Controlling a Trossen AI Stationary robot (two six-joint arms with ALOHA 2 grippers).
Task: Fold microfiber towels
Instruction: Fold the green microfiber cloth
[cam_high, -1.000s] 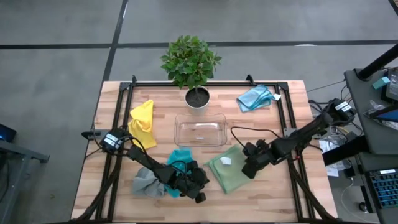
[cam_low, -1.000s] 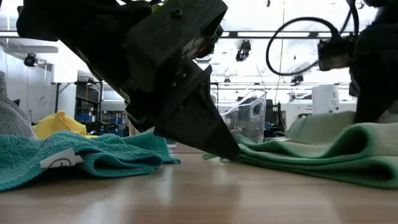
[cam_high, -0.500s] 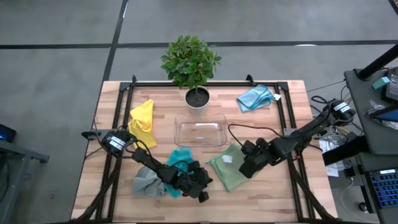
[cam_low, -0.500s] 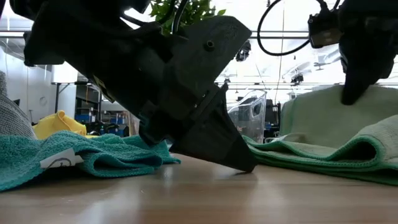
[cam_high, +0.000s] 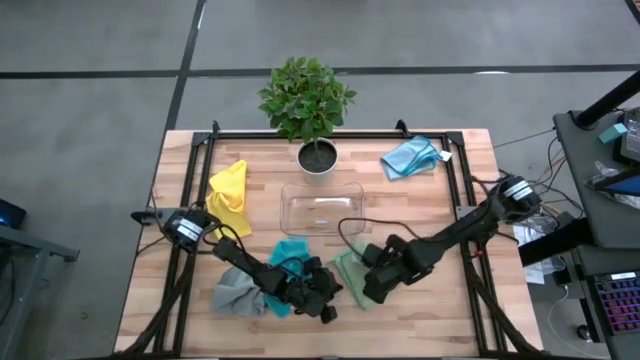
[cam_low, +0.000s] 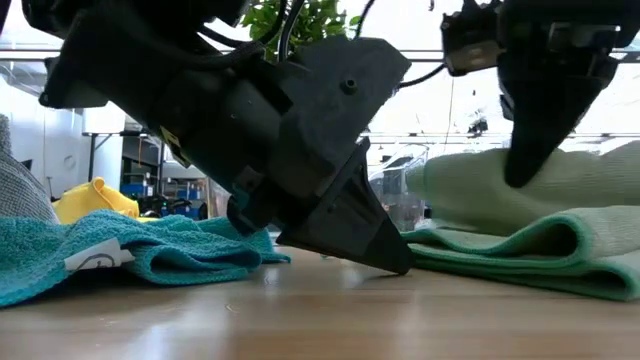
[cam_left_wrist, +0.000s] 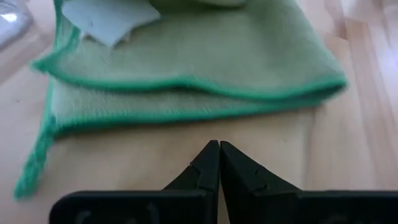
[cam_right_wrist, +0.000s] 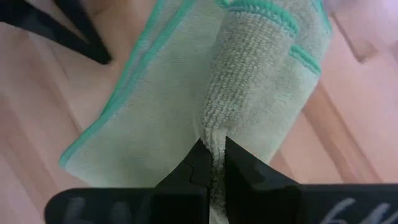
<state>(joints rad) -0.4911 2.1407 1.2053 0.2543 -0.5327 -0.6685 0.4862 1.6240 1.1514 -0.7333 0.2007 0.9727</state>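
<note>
**Green towel pinched by R gripper, folded over itself, lower centre**

R gripper (cam_high: 372, 285) sits lower centre of the high view, fingers pressed together on a fold of the green towel (cam_high: 350, 270); wrist view shows the cloth nipped between the tips (cam_right_wrist: 211, 163). Low view: upper layer of green towel (cam_low: 560, 190) raised off the lower layer, which lies flat on the table (cam_high: 470, 320).

L gripper (cam_high: 322, 305) just left of it, jaws pressed together, holding nothing. In its wrist view the tips (cam_left_wrist: 219, 163) point at the doubled edge of the green towel (cam_left_wrist: 205, 81), close but apart. Tip rests near the tabletop in low view (cam_low: 385, 260).

Other towels:
- teal (cam_high: 288, 252), under L arm, lower centre
- grey (cam_high: 232, 292), lower left, bunched
- yellow (cam_high: 229, 195), left, crumpled
- blue (cam_high: 412, 156), upper right, crumpled

Clear tray (cam_high: 322, 209) centre; potted plant (cam_high: 308, 100) above it.
</note>
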